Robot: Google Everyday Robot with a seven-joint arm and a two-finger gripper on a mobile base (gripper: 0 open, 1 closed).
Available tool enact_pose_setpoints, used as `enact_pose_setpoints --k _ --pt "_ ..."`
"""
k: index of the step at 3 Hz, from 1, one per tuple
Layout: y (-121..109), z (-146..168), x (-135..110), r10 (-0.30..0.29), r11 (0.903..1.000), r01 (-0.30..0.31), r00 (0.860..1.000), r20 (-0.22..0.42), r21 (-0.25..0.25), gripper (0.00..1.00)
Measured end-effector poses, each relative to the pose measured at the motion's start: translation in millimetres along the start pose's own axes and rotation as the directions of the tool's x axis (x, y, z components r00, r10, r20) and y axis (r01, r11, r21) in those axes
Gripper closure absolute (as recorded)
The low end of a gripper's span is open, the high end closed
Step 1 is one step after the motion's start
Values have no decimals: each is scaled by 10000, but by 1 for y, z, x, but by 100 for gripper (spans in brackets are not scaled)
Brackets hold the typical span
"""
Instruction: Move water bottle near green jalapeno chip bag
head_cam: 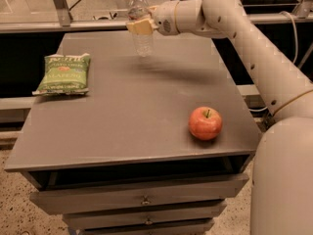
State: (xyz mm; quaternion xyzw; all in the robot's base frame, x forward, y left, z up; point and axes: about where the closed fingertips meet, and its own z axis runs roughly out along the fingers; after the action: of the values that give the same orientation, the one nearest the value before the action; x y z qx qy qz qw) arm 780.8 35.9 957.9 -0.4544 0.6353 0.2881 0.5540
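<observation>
The water bottle (141,35) is a clear ribbed bottle with a white cap, held upright at the far middle of the grey table (122,116), its base a little above the tabletop. My gripper (140,25) reaches in from the right and is shut on the bottle's upper body, its pale fingers (138,26) covering the label. The green jalapeno chip bag (64,73) lies flat at the table's left edge, well to the left of and nearer than the bottle.
A red apple (205,123) sits near the table's front right. My white arm (244,28) spans the right side above the table. Drawers (142,199) are below the tabletop. A metal rail (49,26) runs behind the table.
</observation>
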Motion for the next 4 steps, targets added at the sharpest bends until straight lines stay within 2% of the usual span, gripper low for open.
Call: enact_pose_setpoints --k 1,2,4 --pt "12 10 3 12 9994 -10 10000 72 -342 100" --pt "41 44 -11 -16 9934 81 9984 566 -1146 100" --pt "95 106 -27 398 9713 -164 9948 941 -2372 100"
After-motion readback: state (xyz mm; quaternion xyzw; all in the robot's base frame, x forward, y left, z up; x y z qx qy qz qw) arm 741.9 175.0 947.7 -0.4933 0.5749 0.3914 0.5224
